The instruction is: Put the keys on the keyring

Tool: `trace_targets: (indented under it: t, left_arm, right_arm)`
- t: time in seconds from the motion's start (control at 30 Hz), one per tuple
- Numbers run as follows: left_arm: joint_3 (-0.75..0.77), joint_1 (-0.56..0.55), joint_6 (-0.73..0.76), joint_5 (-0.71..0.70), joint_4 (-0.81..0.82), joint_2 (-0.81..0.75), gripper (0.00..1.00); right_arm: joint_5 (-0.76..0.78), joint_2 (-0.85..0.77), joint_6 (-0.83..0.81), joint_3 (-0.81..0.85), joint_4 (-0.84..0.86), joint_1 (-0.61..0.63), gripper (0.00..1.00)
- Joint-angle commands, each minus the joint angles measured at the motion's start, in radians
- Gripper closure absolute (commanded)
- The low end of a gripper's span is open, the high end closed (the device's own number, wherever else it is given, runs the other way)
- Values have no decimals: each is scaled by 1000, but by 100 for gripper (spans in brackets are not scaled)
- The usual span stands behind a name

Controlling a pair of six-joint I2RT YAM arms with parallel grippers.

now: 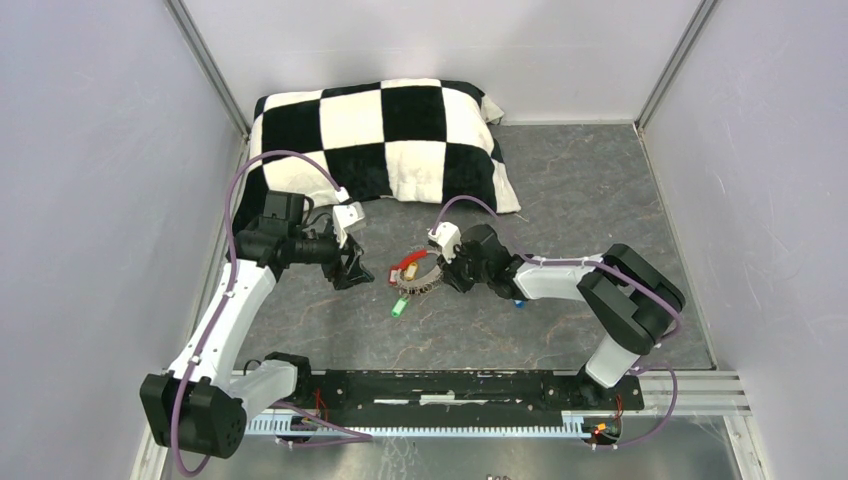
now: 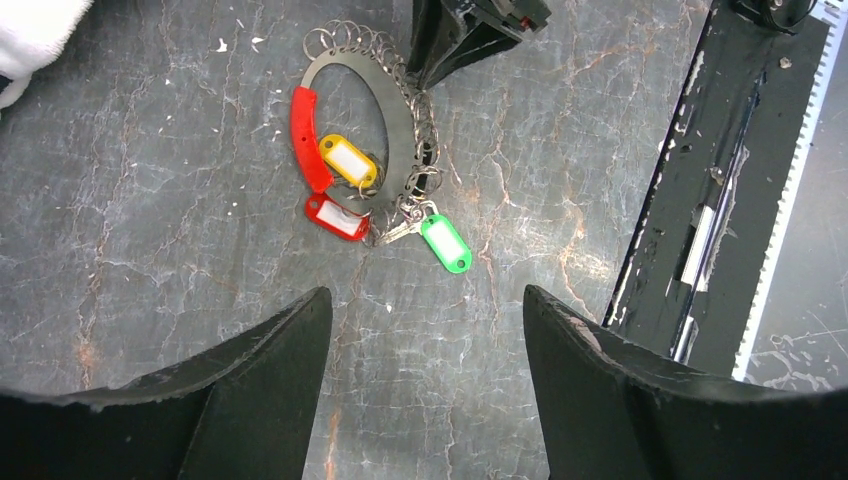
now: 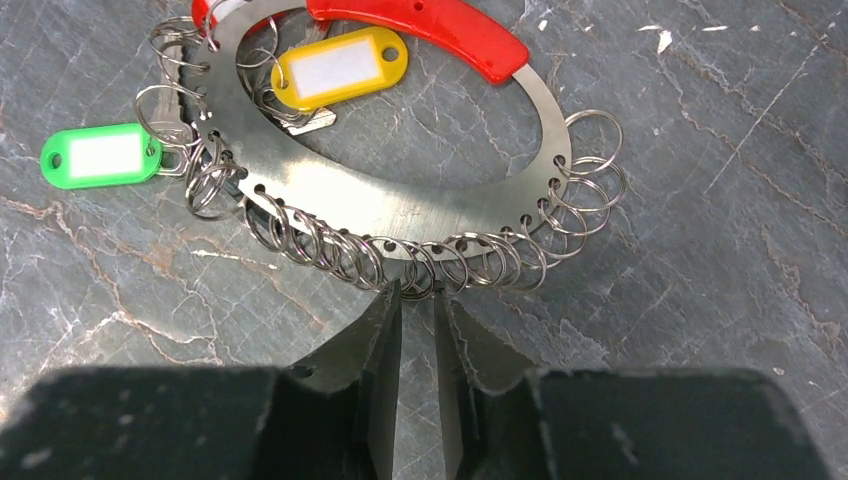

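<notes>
Closest in, the long black mounting rail (image 1: 450,385) runs along the table's edge on the near side of the keyring, an arm base at each end. Around it all stand pale grey wall panels (image 1: 90,150), and underfoot there's a dark grey marbled mat (image 1: 560,200). Beyond the keyring, against the back wall, slumps a black-and-white checked pillow (image 1: 390,140).

Now the action: the keyring (image 1: 418,275), a flat silvery steel oval with a red plastic grip and a fringe of little split rings, lies flat on the mat between the two claws. The left gripper (image 2: 425,295) sits off the keyring's left side, clear of it, fingers spread wide. The right gripper (image 3: 418,295) is right at the keyring's opposite edge, fingers drawn nearly together with a thin slit between them, tips in among the split rings. Whether a ring is nipped there, I cannot tell.

The keys: the yellow-tagged key (image 3: 340,66) lies inside the oval, the red-tagged key (image 2: 336,217) just outside by the red grip, and the green-tagged key (image 3: 100,155) trails off the keyring's rim.
</notes>
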Motion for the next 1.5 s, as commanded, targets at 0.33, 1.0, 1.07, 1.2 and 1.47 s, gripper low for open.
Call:
trace_targets:
  t: [0.33, 1.0, 1.07, 1.2, 1.47]
  left_arm:
    - [1, -5, 51, -4, 3, -35, 23]
    - [8, -45, 112, 69, 4, 31, 27]
    - [0, -45, 123, 61, 3, 23, 27]
    - [-9, -44, 133, 50, 4, 7, 27]
    - [-11, -44, 160, 36, 3, 5, 27]
  right_arm:
    - [-12, 13, 12, 47, 40, 14, 100]
    - [37, -101, -5, 26, 33, 54, 60]
    - [22, -64, -3, 39, 37, 53, 58]
    - [7, 6, -2, 67, 40, 55, 59]
    - [1, 51, 2, 82, 42, 54, 78]
